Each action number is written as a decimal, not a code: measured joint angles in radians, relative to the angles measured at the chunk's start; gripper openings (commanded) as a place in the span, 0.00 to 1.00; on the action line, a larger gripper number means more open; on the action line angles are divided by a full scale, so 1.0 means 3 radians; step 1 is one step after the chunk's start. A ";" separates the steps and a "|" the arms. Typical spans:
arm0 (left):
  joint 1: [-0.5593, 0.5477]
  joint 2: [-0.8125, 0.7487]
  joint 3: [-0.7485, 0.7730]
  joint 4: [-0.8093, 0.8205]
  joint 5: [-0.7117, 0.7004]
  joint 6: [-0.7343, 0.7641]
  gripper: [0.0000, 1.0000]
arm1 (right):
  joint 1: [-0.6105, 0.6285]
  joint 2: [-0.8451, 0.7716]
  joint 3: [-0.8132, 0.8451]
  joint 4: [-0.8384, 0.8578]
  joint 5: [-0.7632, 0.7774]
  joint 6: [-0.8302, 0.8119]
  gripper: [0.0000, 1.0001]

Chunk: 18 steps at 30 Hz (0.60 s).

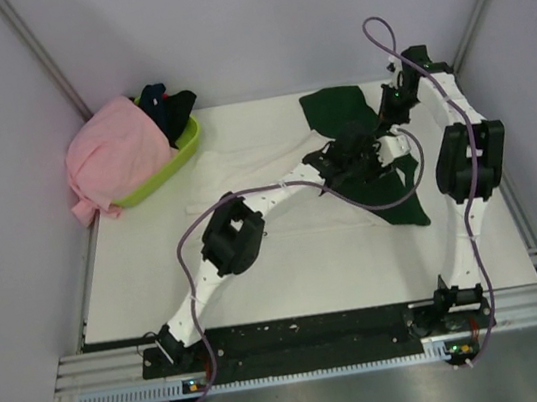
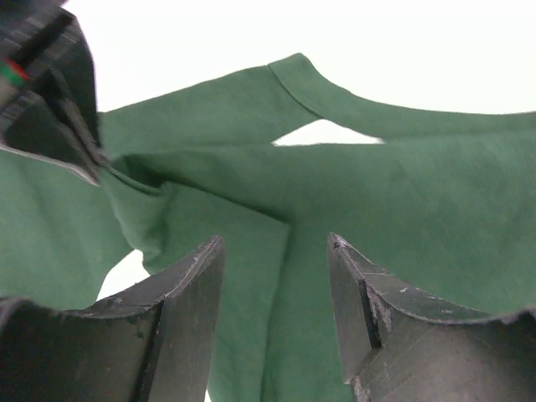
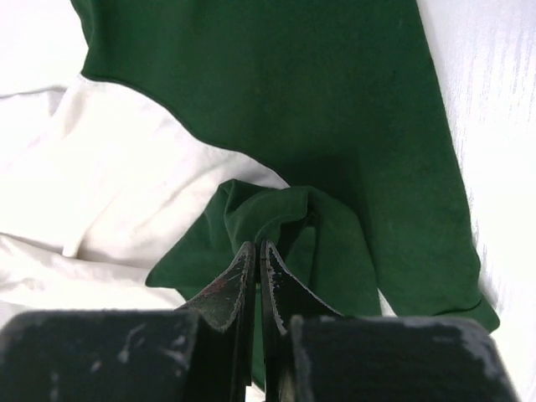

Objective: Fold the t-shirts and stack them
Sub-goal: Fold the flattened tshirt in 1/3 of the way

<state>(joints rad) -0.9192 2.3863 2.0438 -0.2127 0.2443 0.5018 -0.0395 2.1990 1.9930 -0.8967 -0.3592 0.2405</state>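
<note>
The white t-shirt with dark green sleeves [image 1: 244, 169] lies spread on the table, one green sleeve [image 1: 336, 110] at the back and one [image 1: 399, 197] nearer. My right gripper [image 1: 389, 112] is shut on a bunched fold of green sleeve cloth [image 3: 285, 209]; its jaws [image 3: 258, 244] pinch it. My left gripper [image 1: 353, 143] is open, with green cloth [image 2: 352, 184] in front of its fingers [image 2: 276, 243]. The right gripper also shows in the left wrist view [image 2: 50, 109], holding the cloth. A pink t-shirt [image 1: 115, 153] drapes over the basket, with dark shirts [image 1: 168, 105] behind it.
The lime-green basket [image 1: 168, 170] stands at the back left corner. Grey walls close in the table on the left, back and right. The arm bases and a black rail [image 1: 308, 331] run along the near edge.
</note>
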 measured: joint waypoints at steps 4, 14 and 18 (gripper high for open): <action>0.0000 0.0206 0.0292 0.0164 -0.0148 -0.0175 0.56 | 0.0015 -0.0003 -0.0130 0.0067 -0.0008 -0.0001 0.00; -0.0029 0.0420 0.0456 -0.0079 -0.0406 -0.0445 0.68 | 0.0043 -0.0254 -0.0523 0.0148 0.0107 0.0000 0.00; -0.0041 0.0420 0.0456 -0.0155 -0.0595 -0.0581 0.67 | 0.0057 -0.0552 -0.0738 0.0144 0.0160 0.0000 0.00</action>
<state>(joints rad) -0.9314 2.5122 2.1807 -0.2592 0.0658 0.3275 -0.0223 2.0335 1.7718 -0.8536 -0.3111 0.2405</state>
